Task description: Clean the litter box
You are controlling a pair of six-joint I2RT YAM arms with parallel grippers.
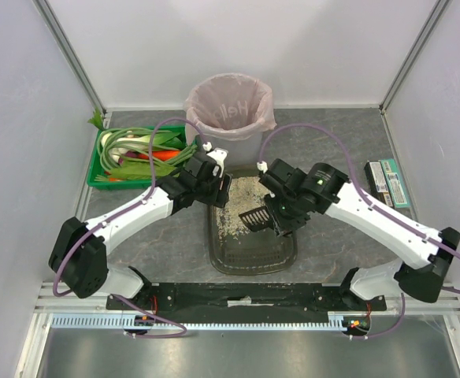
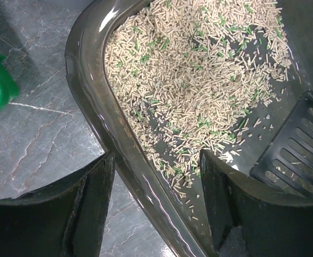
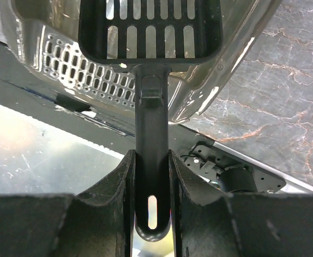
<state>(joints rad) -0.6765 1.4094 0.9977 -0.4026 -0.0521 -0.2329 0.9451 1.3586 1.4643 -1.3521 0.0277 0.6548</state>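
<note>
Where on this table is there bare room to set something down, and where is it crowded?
Bare: back right, between the bin and the flat boxes; near right, between the litter box and the right arm's base. Crowded: the middle, where the left hand and right hand meet over the box, and back left by the green crate.

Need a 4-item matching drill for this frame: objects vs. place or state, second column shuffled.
Things:
1. scoop
2. litter box
3. green crate
4. bin

Place or state:
A. lined with a pink bag, at the far edge of the table
B. handle clamped in the right gripper
C. holds vegetables, far left of the table
D. rim runs between the fingers of the left gripper

Pairs: 1-B, 2-D, 3-C, 4-A
</note>
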